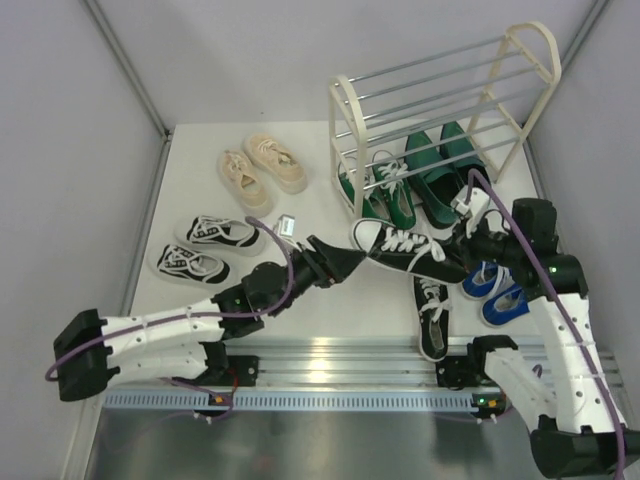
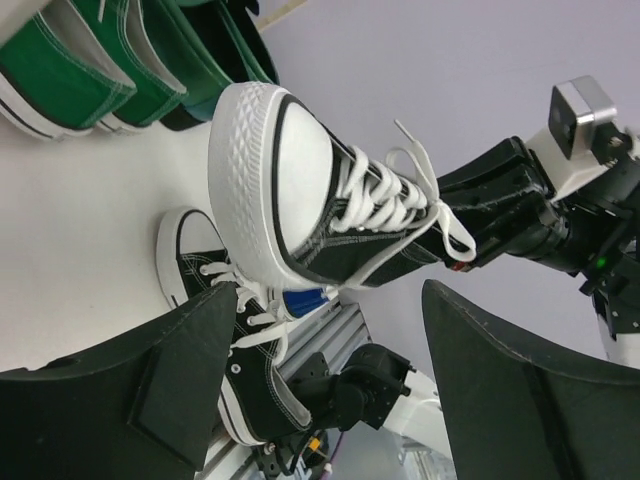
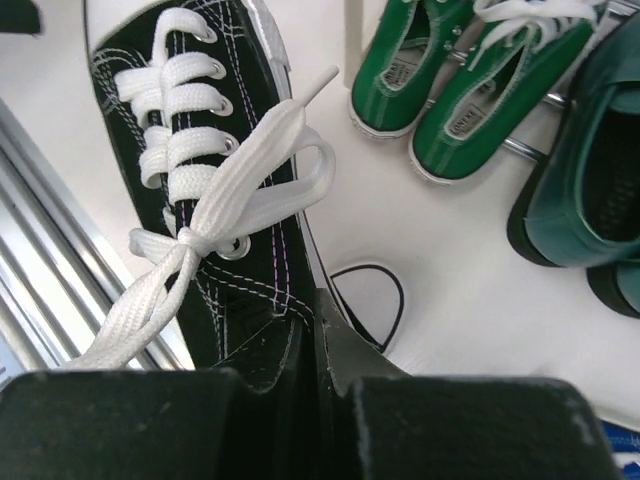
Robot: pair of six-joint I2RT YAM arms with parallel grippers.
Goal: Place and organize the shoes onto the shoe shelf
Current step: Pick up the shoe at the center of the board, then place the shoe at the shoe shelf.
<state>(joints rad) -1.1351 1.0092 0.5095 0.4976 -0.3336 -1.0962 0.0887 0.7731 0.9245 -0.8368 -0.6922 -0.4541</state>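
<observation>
Green sneakers, loafers sit on shoe shelf btm tier. R gripper pinches black sneaker heel, aloft in front of shelf; L gripper spread by toe. Cream pair, striped pair left of shelf, blue pair in front: not yet shelved.

Two each: cream sneakers, striped sneakers, black sneakers, blue sneakers, green sneakers, loafers; one shelf.

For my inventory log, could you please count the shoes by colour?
Cream sneakers: 2
Striped black-and-white sneakers: 2
Green canvas sneakers: 2
Dark green loafers: 2
Black canvas sneakers: 2
Blue sneakers: 2
Total: 12
</observation>
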